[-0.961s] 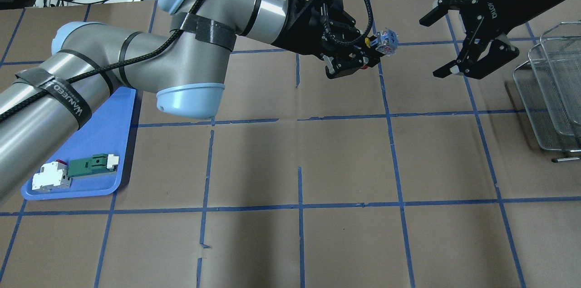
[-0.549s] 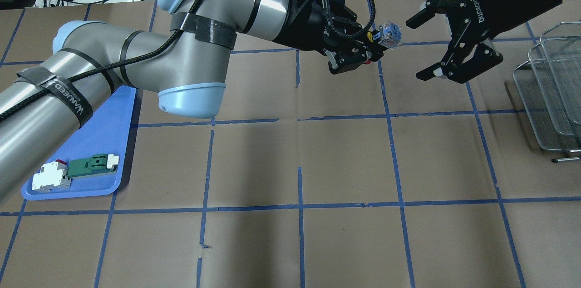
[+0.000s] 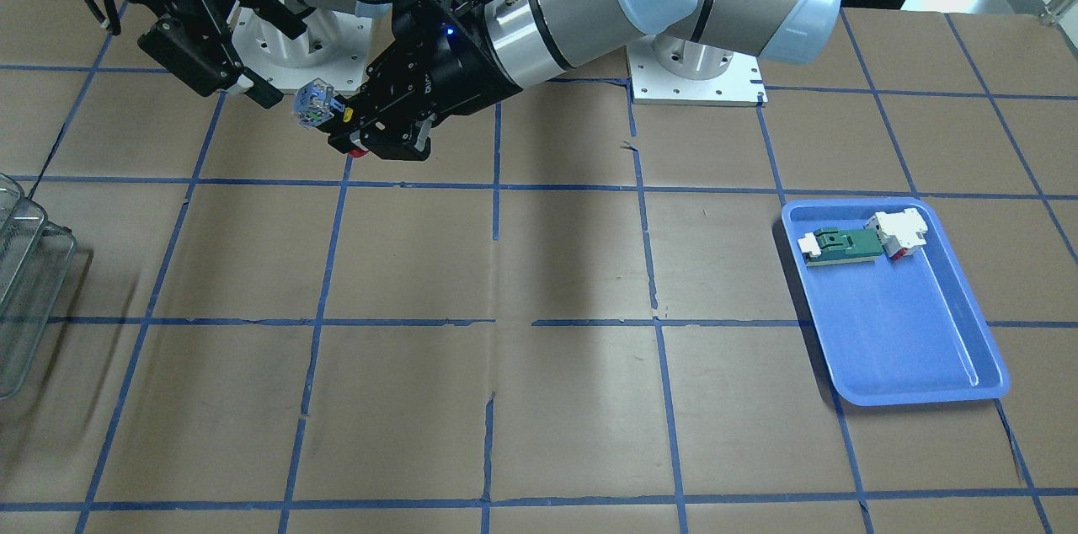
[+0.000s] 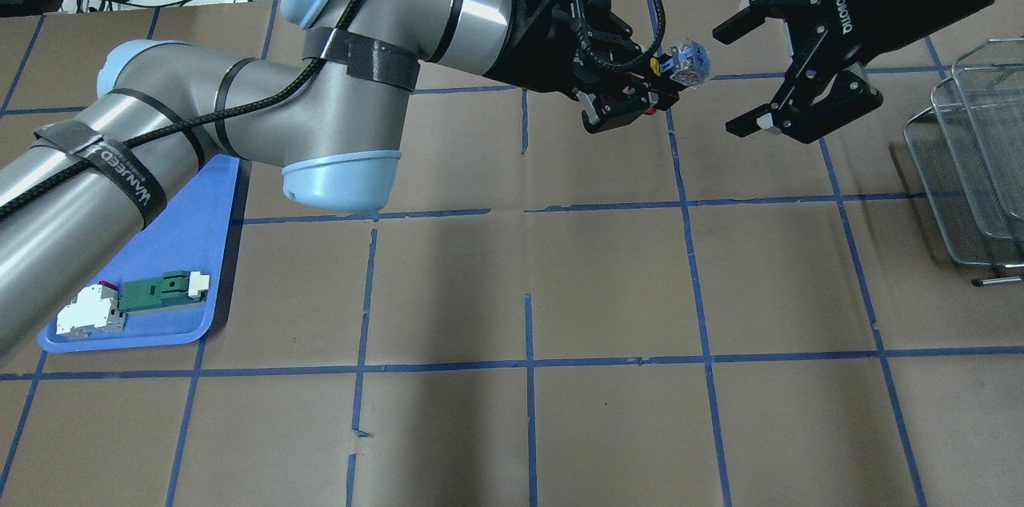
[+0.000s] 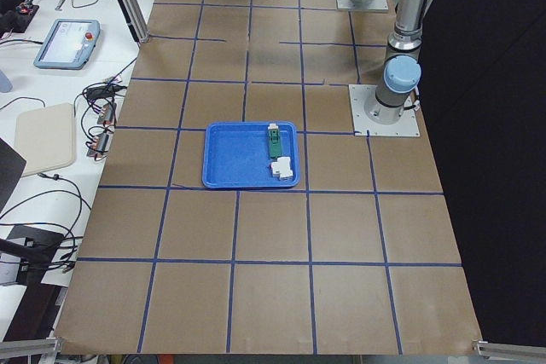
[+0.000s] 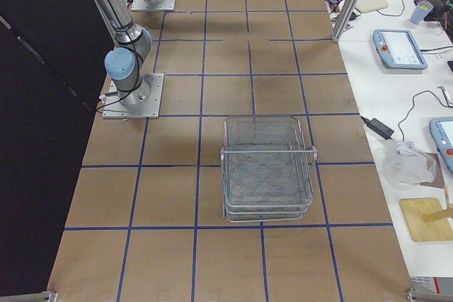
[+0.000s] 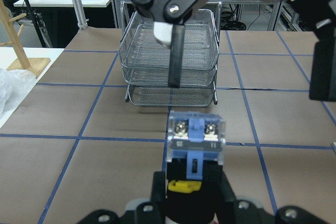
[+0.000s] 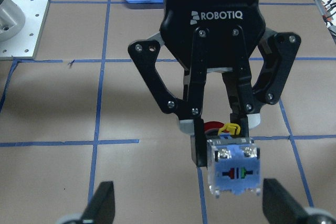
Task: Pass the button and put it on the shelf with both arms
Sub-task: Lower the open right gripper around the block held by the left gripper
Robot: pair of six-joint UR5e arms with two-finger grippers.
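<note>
The button (image 4: pixel 690 65), clear bluish body with a yellow spot and red cap, is held in the air by my left gripper (image 4: pixel 652 91), which is shut on its cap end. The body points toward my right gripper (image 4: pixel 730 80), which is open and just right of the button, not touching. In the right wrist view the button (image 8: pixel 234 174) sits between my open fingertips (image 8: pixel 286 203). In the left wrist view the button (image 7: pixel 196 137) faces the right gripper's fingers (image 7: pixel 175 51), with the wire shelf (image 7: pixel 136 51) behind. The shelf (image 4: pixel 976 155) stands at the right table edge.
A blue tray (image 4: pixel 184 251) at the left front holds a white block with a red side (image 4: pixel 88 311) and a flat green piece (image 4: pixel 156 291). The shelf also shows in the exterior right view (image 6: pixel 267 167). Brown paper with a blue tape grid covers the table.
My right gripper has moved left toward the button, still open. My left gripper has shifted slightly right and up with the button.
</note>
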